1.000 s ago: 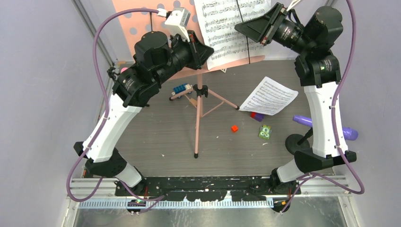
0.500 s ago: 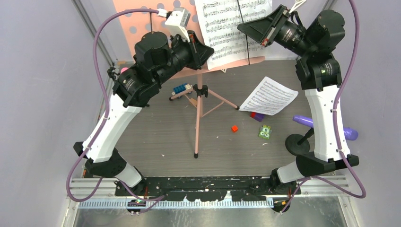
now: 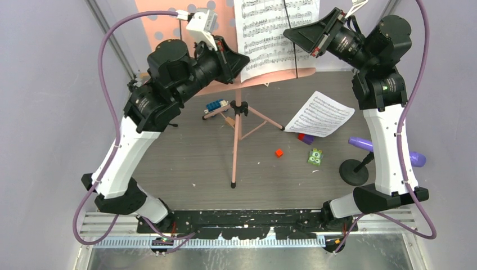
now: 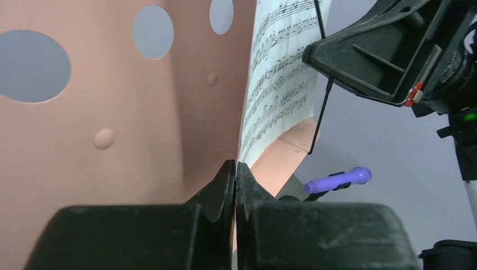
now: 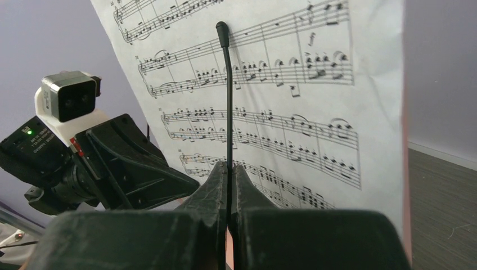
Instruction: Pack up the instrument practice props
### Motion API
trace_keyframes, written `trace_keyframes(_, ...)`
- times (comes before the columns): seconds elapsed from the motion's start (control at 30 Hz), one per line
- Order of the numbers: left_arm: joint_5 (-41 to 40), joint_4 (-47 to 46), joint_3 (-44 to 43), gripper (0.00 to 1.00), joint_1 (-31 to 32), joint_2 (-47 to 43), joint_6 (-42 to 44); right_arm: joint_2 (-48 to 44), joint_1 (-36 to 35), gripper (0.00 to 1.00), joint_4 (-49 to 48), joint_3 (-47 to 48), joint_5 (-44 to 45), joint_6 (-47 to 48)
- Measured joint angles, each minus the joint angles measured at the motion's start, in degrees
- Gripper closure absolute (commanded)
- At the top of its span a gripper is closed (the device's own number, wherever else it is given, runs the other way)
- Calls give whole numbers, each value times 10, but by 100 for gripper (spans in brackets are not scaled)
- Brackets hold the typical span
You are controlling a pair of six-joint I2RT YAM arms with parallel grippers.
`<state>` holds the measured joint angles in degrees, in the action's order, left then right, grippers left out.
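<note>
One black wire [image 5: 227,101] across sheet music [image 5: 292,112]

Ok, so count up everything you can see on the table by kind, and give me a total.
Music stand: 1
Sheets of music: 2 (one on the stand, one lying on the table)
Microphone: 1
Microphone base: 1
Small blocks: 3 (red, green, purple)
Toy car: 1
Total: 9
</note>
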<state>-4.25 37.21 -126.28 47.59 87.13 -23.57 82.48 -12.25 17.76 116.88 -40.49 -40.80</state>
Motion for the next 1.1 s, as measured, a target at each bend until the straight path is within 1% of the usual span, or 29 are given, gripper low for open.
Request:
trace_keyframes(0.2,-7,9,4,100,0,-36,5,-1,0,99,-2,-2,2,1)
trace_keyframes(0.47,-38,15,37,100,0,-111,19,-1,0,98,-2,-2,2,2)
trace_keyframes(0.63,-59,30,50,100,0,-148,32,-1,0,85,-2,-2,3,2)
trace_keyframes(0.77,-74,44,45,100,0,-165,46,-1,0,71,-2,-2,4,1)
trace_keyframes(0.83,-78,49,42,100,0,-168,52,-2,0,61,-3,-2,5,1)
trace_keyframes(0.9,-82,55,39,100,0,-171,60,-5,0,54,-3,-3,5,2)
trace_keyframes(1.03,-81,66,36,100,0,-174,70,-15,0,33,0,-3,9,12)
trace_keyframes(1.1,-75,71,34,100,0,-174,76,-23,0,27,5,-5,16,23)
